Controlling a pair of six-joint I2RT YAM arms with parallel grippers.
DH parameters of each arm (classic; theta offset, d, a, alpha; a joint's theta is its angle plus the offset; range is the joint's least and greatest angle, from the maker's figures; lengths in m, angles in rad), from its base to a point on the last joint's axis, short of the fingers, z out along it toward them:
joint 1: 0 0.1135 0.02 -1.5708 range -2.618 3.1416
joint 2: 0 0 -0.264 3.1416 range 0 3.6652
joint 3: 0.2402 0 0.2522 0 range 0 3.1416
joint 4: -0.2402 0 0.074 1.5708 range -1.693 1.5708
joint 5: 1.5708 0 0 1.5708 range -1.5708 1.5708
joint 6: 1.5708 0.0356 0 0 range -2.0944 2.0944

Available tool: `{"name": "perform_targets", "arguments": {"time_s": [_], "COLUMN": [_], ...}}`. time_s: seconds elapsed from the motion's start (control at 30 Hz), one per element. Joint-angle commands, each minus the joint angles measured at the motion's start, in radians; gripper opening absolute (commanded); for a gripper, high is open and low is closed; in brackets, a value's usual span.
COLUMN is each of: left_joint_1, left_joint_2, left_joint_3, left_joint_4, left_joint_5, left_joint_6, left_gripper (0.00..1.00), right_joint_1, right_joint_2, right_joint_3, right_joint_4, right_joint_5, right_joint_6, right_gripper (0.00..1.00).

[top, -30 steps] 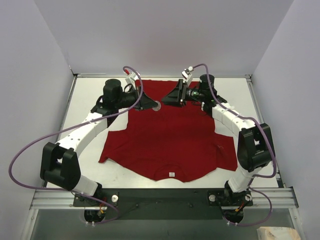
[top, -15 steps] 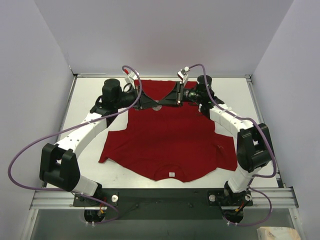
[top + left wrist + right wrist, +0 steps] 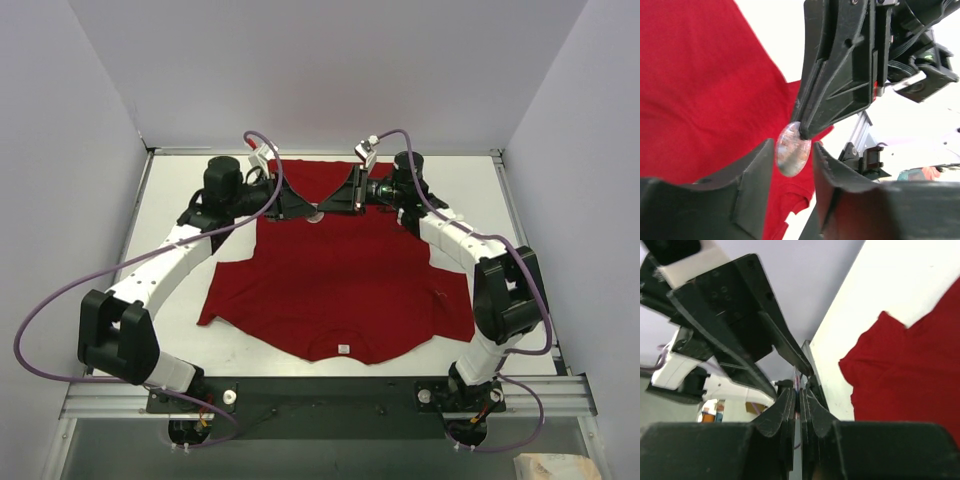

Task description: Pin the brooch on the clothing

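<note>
Pale lilac walls (image 3: 320, 70) close in a white table (image 3: 490, 190) on three sides. On it a red shirt (image 3: 340, 280) lies spread flat, its collar and small white label (image 3: 343, 349) toward the near edge and its hem toward the far wall. Both arms reach from the near edge out to the sides and curve inward, so that they meet tip to tip over the far part of the shirt, a little left of centre. The left gripper (image 3: 308, 209) points right and the right gripper (image 3: 330, 206) points left. The brooch (image 3: 792, 149), a small round disc with a pale, glassy sheen, sits between them, held up above the red cloth. In the left wrist view the brooch fills the gap between the left fingers (image 3: 755, 172), which are opening around it. The tip of the right gripper is closed on the disc's upper edge. In the right wrist view the right fingers (image 3: 785, 410) are drawn almost together, with only a thin slit between them. They pinch the brooch. The shirt lies loose, with soft wrinkles near the right sleeve.
</note>
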Motion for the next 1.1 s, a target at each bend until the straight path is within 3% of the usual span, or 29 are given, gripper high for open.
{"name": "perform_targets", "arguments": {"time_s": [0.0, 0.1, 0.13, 0.17, 0.43, 0.67, 1.07], "left_joint_1": [-0.008, -0.025, -0.033, -0.053, -0.319, -0.522, -0.614], "left_joint_2": [-0.052, -0.061, -0.066, -0.066, 0.015, 0.080, 0.208], "left_joint_3": [0.139, 0.204, 0.222, 0.234, 0.426, 0.426, 0.406], "left_joint_4": [-0.163, -0.327, -0.355, -0.381, -0.627, -0.605, -0.535], "left_joint_5": [-0.133, -0.275, -0.308, -0.354, -0.899, -1.161, -1.193], "left_joint_6": [0.132, 0.204, 0.219, 0.251, 0.453, 0.604, 0.681], "left_gripper": [0.50, 0.64, 0.74, 0.76, 0.83, 0.82, 0.74], "right_joint_1": [0.007, 0.009, 0.009, 0.009, 0.012, -0.004, -0.031], "right_joint_2": [-0.065, -0.068, -0.068, -0.066, -0.054, -0.053, -0.056], "right_joint_3": [0.092, 0.165, 0.181, 0.205, 0.290, 0.293, 0.278], "right_joint_4": [-0.292, -0.590, -0.646, -0.683, -0.950, -1.002, -1.001], "right_joint_5": [0.072, 0.165, 0.196, 0.245, 0.471, 0.534, 0.497], "right_joint_6": [-0.232, -0.361, -0.382, -0.410, -0.389, -0.297, -0.249], "right_gripper": [0.00, 0.00, 0.00, 0.00, 0.00, 0.00, 0.00]}}
